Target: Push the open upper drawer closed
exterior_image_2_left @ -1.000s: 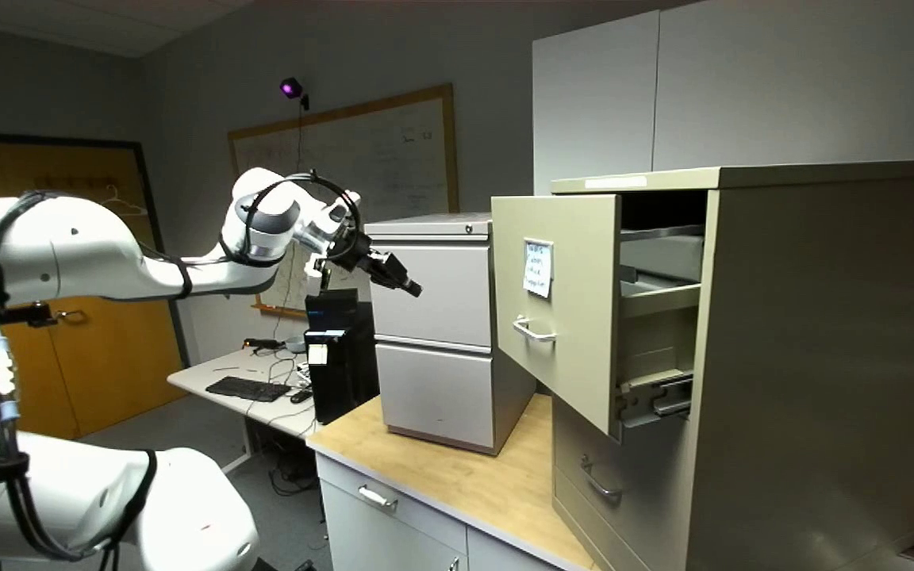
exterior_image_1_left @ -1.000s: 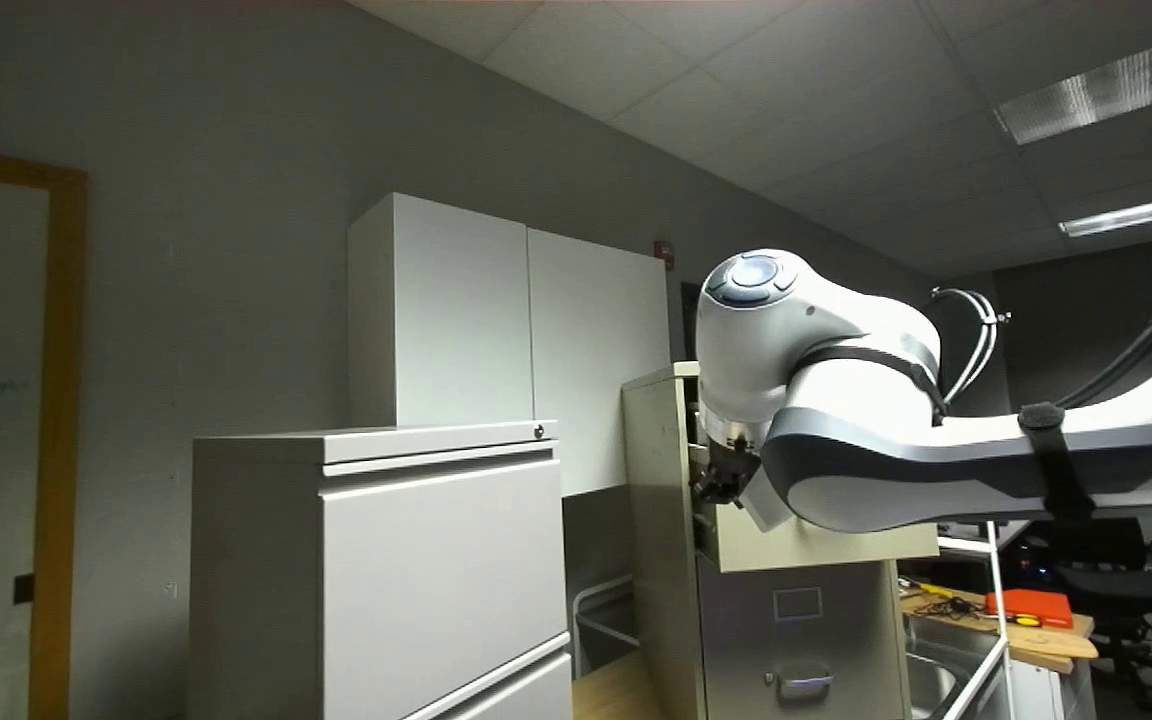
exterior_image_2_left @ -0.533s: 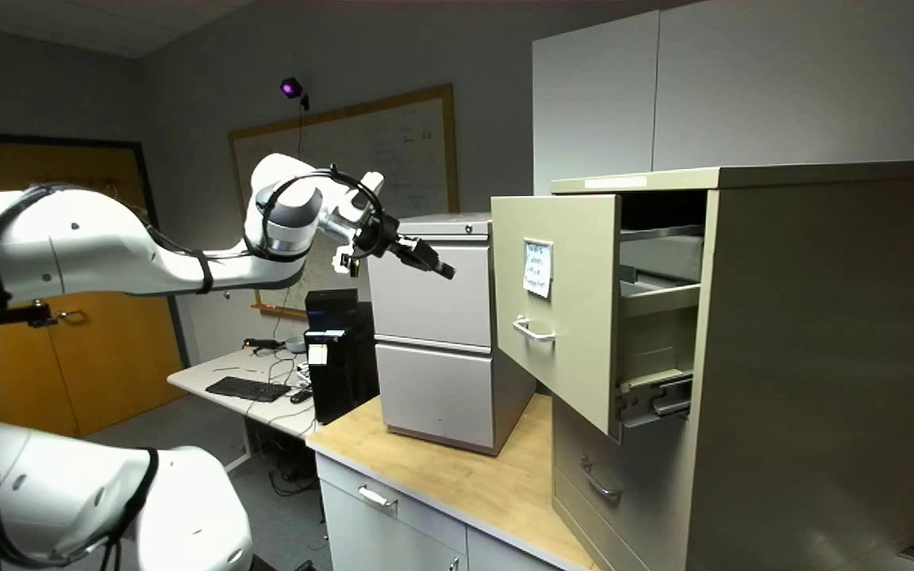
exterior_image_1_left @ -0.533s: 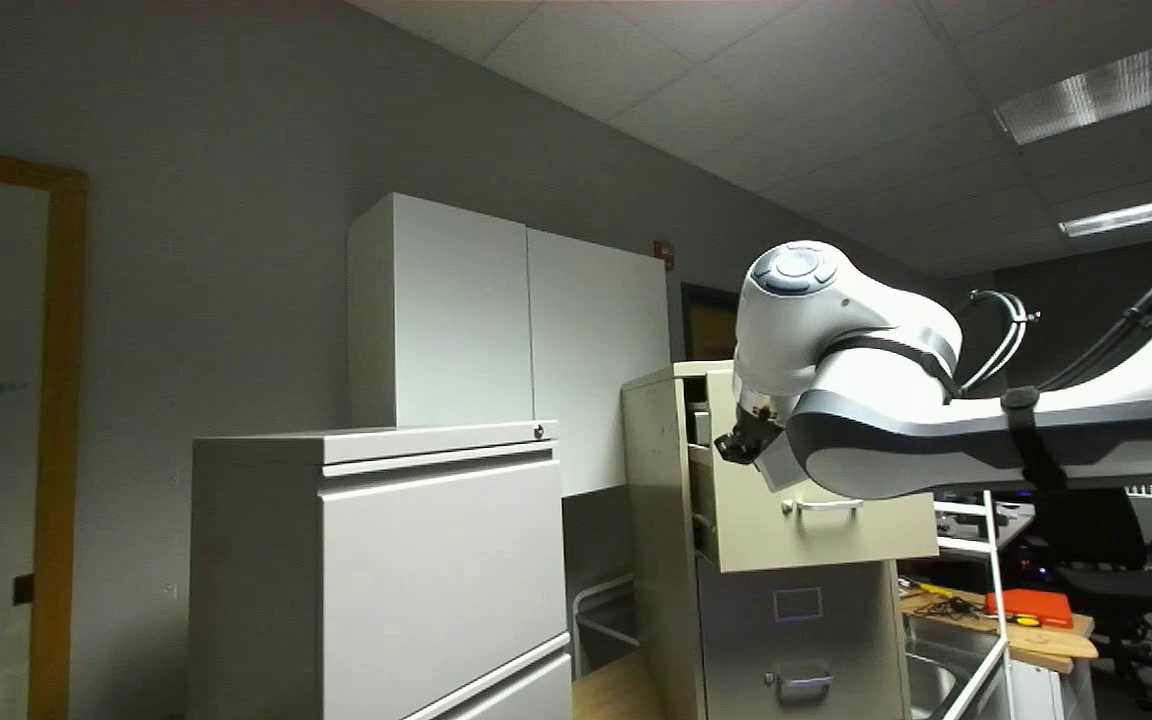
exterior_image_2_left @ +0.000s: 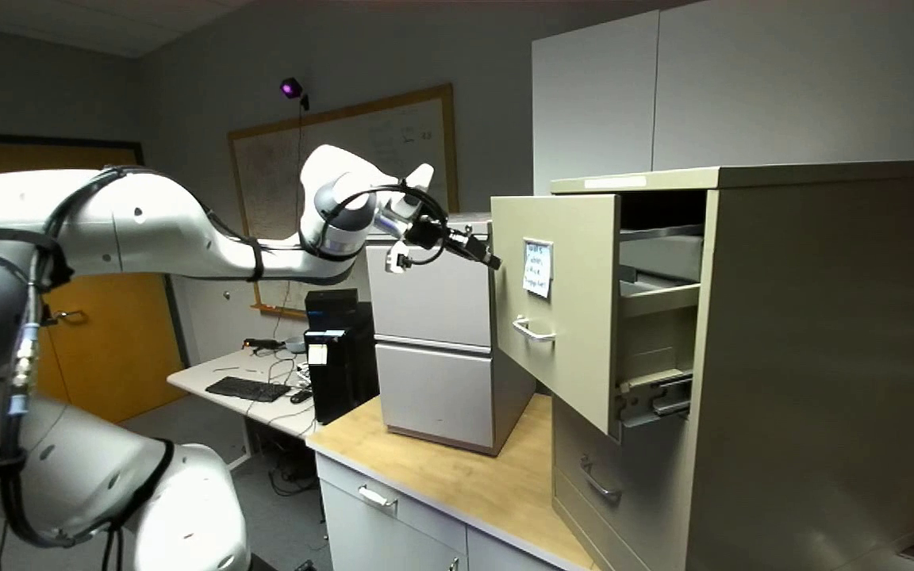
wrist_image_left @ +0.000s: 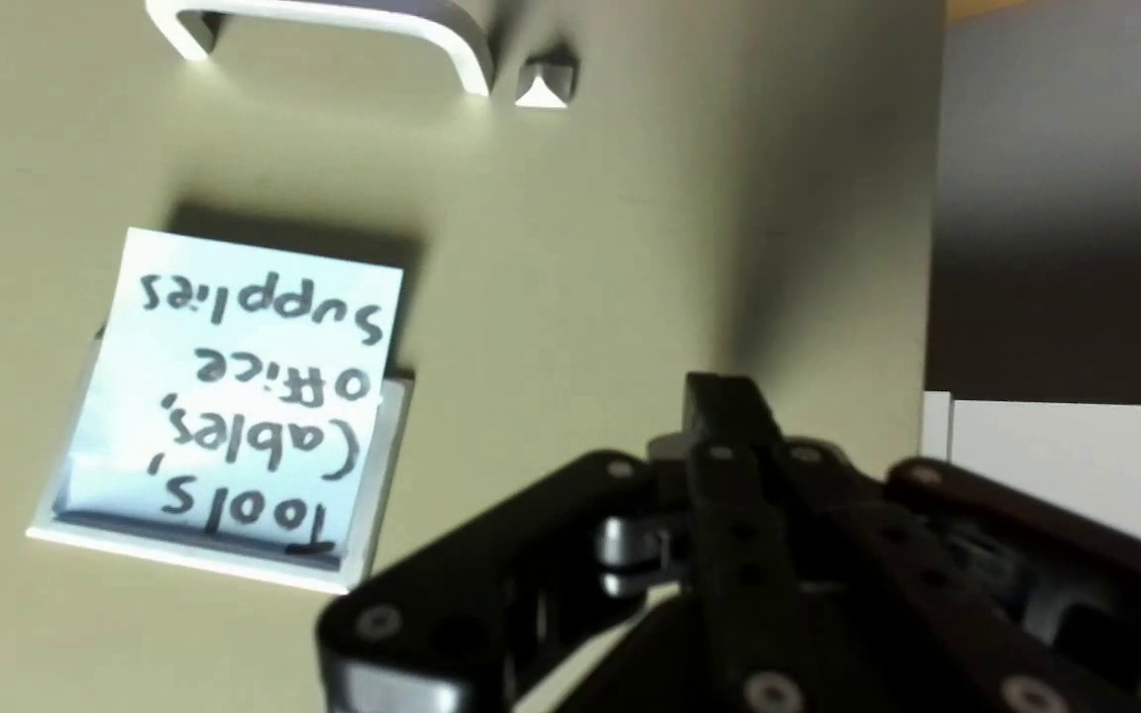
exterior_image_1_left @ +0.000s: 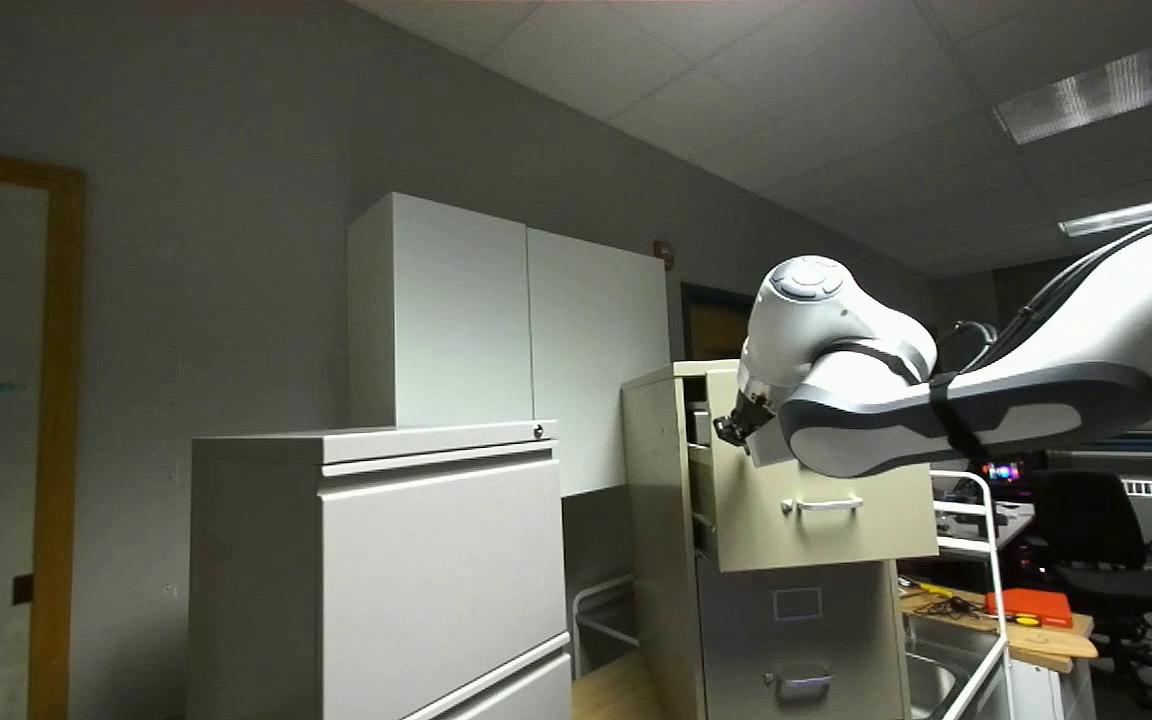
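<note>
Robotiq gripper (exterior_image_2_left: pixel 492 262) faces the open upper drawer (exterior_image_2_left: pixel 576 309), fingers (wrist_image_left: pixel 741 525) together (nothing between them) — presumably to push as one blunt tip.

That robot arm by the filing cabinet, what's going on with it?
A robot arm has its shut hand right in front of the upper drawer of a tall beige filing cabinet, probably about to push it closed. The hand holds nothing, and I can't tell whether it touches the drawer. The drawer stands open, with a note reading "Tools, Cables, Office Supplies" on its front.
</note>
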